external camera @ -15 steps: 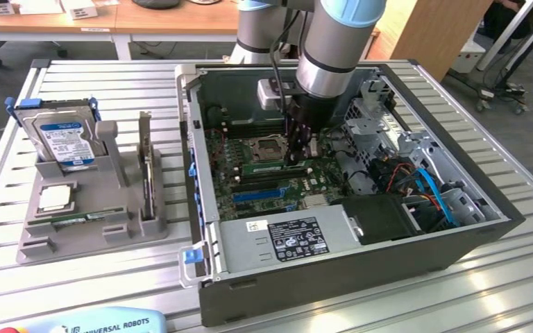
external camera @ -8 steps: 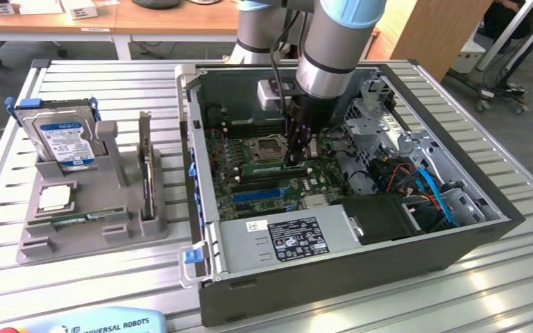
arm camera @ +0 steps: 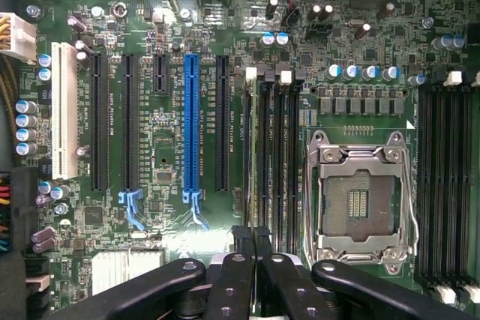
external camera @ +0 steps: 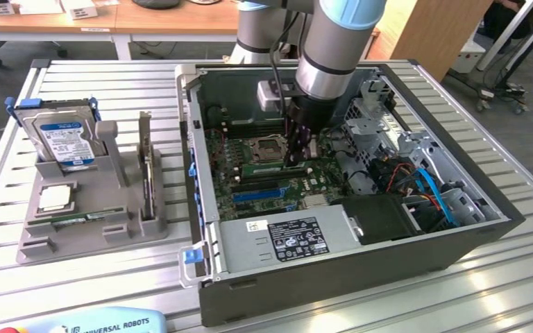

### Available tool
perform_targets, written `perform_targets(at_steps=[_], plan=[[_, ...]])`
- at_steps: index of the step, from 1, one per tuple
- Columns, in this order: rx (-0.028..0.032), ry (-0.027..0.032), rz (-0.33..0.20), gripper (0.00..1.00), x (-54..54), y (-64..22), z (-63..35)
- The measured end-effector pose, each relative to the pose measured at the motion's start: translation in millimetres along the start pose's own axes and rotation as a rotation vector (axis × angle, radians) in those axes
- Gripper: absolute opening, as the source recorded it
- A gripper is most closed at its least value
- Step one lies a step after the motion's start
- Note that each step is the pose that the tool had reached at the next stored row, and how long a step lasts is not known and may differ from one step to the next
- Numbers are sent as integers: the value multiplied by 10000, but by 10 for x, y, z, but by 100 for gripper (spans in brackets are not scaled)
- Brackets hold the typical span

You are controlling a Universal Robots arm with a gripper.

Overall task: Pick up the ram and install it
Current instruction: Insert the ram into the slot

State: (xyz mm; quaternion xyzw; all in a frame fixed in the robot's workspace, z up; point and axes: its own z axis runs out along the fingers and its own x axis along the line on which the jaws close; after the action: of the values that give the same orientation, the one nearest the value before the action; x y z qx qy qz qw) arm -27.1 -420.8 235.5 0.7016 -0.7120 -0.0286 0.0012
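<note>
And here's the arm, reaching straight down into the open computer case in the middle of the exterior view. The end effector sits low over the motherboard, just beside the empty CPU socket. Its fingers are pinched together on the ram, a thin green stick that runs out from the fingertips toward the exterior view's left, lying level and right down at the board. Whether the ram is seated in a slot or just resting above one, I can't tell from here.

From the wrist view, the black fingers are drawn in close, and the end effector lines up with the bank of dark memory slots. Those slots stand between the long blue expansion slot and the silver-framed CPU socket (its frame is down flat, with bare contacts in the centre).

On the exterior view's left, well apart from the case, a grey holder rests on the slatted worktop. A hard drive with a blue label stands upright in it, and a small square silver chip lies flat in front of the drive.
</note>
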Motion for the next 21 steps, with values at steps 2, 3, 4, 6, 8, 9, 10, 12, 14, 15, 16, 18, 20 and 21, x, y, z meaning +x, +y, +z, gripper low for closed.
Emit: perform_targets(at_steps=[2, 3, 4, 6, 8, 9, 10, 12, 14, 15, 16, 18, 20, 21], plan=[[-2, 5, 0, 12, 1, 0, 3], [-2, 6, 0, 12, 1, 0, 3], [-2, 6, 1, 12, 1, 0, 3], [-1, 4, 0, 12, 1, 0, 5], [-1, 2, 0, 12, 1, 0, 8], [-1, 4, -1, 12, 1, 2, 8], [-2, 5, -1, 12, 1, 4, 9], [-1, 4, -1, 12, 1, 4, 9], [1, -1, 0, 12, 1, 3, 22], [-1, 2, 0, 12, 1, 4, 23], [-1, 3, 0, 12, 2, 4, 23], [-1, 4, 0, 12, 2, 4, 23], [-2, 4, 1, 12, 2, 5, 23], [-1, 5, 2, 12, 2, 7, 23]])
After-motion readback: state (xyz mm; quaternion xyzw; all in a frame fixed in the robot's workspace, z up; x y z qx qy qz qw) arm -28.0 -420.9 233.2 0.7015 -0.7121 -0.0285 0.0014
